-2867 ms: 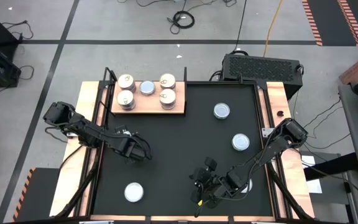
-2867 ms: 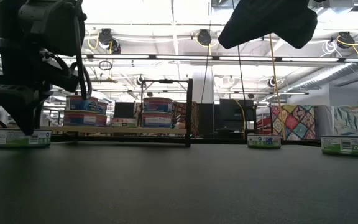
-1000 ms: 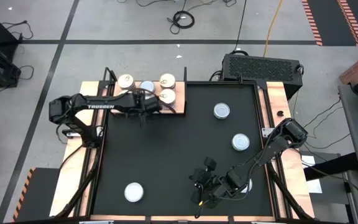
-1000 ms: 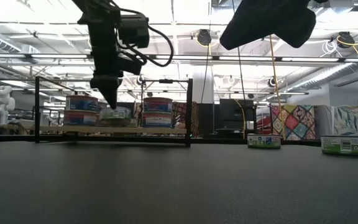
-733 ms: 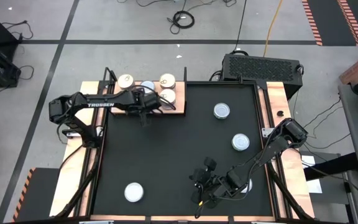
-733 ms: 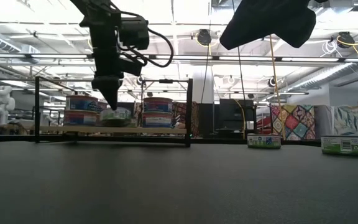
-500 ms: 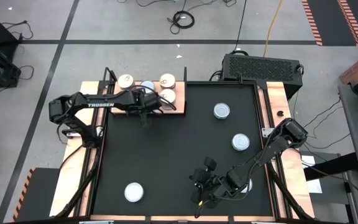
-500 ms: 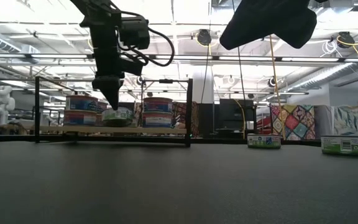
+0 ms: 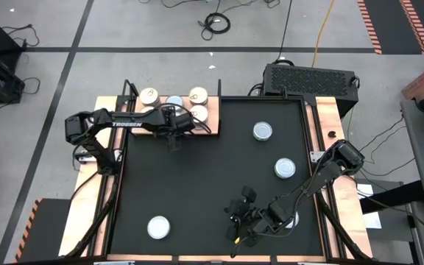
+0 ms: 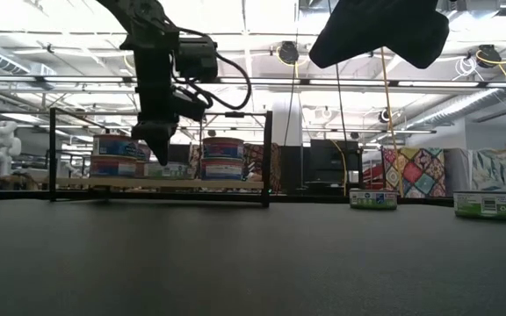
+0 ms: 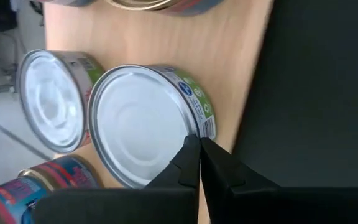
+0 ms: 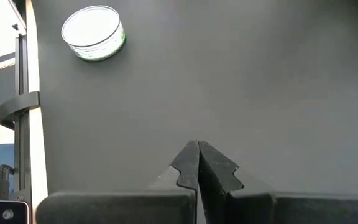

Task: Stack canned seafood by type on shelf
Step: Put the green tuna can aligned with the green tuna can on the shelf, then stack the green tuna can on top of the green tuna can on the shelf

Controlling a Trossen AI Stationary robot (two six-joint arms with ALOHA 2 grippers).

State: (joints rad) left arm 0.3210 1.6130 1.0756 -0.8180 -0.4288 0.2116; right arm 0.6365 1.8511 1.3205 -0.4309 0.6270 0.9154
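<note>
The shelf [image 9: 213, 126] is a pale wooden board at the table's far left. On it stand two-high stacks of colour-labelled tins [image 10: 117, 156] [image 10: 222, 158] and two silver-lidded, green-labelled tins side by side. My left gripper [image 11: 199, 144] is shut and points down over the shelf's near edge [image 9: 172, 132], at the rim of the nearer green-labelled tin [image 11: 145, 124]. The other green-labelled tin [image 11: 50, 99] rests flat just behind it. My right gripper [image 12: 197, 146] is shut and waits low over the mat near the table's near edge [image 9: 235, 232]. My left gripper has its shut fingertips [image 11: 191, 152] right at the near rim [image 11: 194, 127] of the green-labelled tin, coming from above. The tin rests flat on the shelf. I cannot tell whether the tips touch it.
Loose tins rest flat on the black mat: one far right [image 9: 263, 132], one mid right [image 9: 285, 168], one near left [image 9: 158, 227], also in the right wrist view [image 12: 93, 32]. A thin black frame [image 10: 266, 158] stands at the shelf's edge. Wooden strips flank the mat.
My left gripper has sunk a little toward the shelf's near edge and shifted slightly rightward in the low view, staying over the green-labelled tin. That tin now shows lower between the two stacks than a second ago.
</note>
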